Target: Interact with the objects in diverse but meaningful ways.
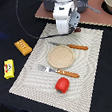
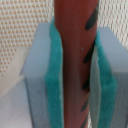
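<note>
Your gripper (image 1: pixel 65 29) hangs over the far edge of the woven placemat (image 1: pixel 92 52), and in the wrist view its teal-padded fingers (image 2: pixel 54 75) are pressed against both sides of the sausage (image 2: pixel 75 55), a reddish-brown rod with dark marks that lies lengthwise between them. So the jaws are narrow and clamped on it. In the exterior view one end of the sausage shows just below the fingers, close to the mat, but you cannot tell there whether its lower end touches the mat.

At the middle of the mat lies a round wooden disc (image 1: pixel 60 55). A knife (image 1: pixel 71 46) with a wooden handle lies just beyond it and a fork (image 1: pixel 59 70) just in front. The tomato (image 1: pixel 62 84) sits near the mat's front edge.

Off the mat, on the black desk (image 1: pixel 7 22), the bread block (image 1: pixel 23 46) lies near the mat's left edge, with the yellow packet (image 1: pixel 9 68) further out.
</note>
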